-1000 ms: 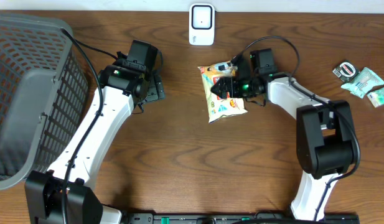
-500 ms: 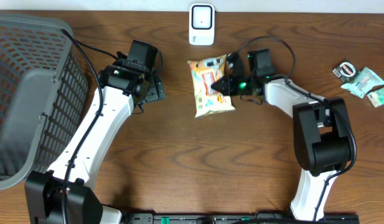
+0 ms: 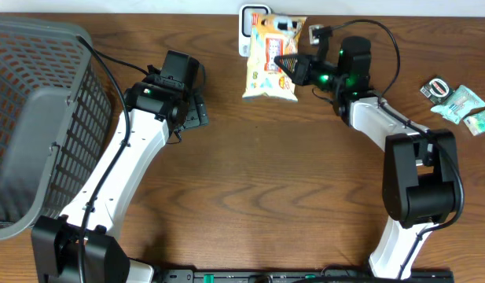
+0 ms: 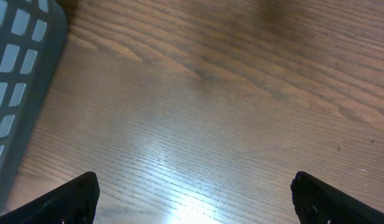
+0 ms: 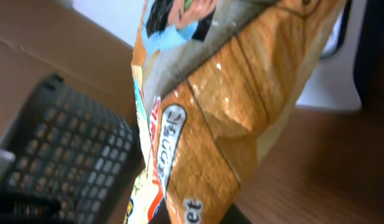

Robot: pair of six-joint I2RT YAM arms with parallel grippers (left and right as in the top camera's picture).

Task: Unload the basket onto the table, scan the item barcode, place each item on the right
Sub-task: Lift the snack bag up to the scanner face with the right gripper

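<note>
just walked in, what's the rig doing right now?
The right gripper is shut on a snack bag, holding it up in front of the white scanner, so the scan looks underway. The left gripper is open and idle over the table beside the grey basket. Small packets lie at the right edge.

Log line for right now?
right gripper: shut on snack bag | snack bag: overlapping scanner | left gripper: open above table
</note>
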